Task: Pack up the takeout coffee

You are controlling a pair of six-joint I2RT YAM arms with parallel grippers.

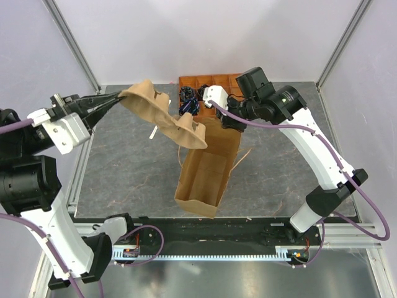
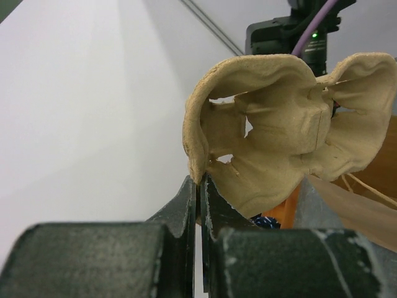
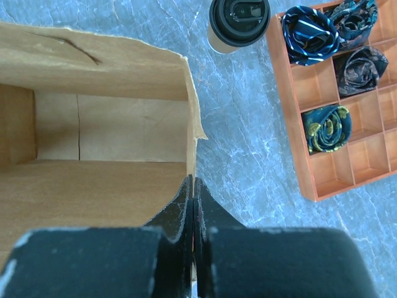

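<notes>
The takeout coffee [image 3: 239, 22], a brown paper cup with a black lid, stands upright on the table between the bag's mouth and the orange tray; I cannot pick it out in the top view. My left gripper [image 1: 122, 96] [image 2: 200, 180] is shut on the rim of the tan moulded cup carrier [image 1: 164, 118] [image 2: 279, 136] and holds it in the air above the far end of the bag. The brown paper bag [image 1: 205, 174] [image 3: 93, 186] stands upright, mouth open and empty inside. My right gripper [image 1: 224, 122] [image 3: 193, 180] is shut on the bag's mouth edge.
An orange compartment tray [image 1: 211, 79] [image 3: 298, 124] with several rolled ties stands at the table's far edge, just right of the cup in the right wrist view. The bag's string handles stick out from its sides. Grey walls enclose the table.
</notes>
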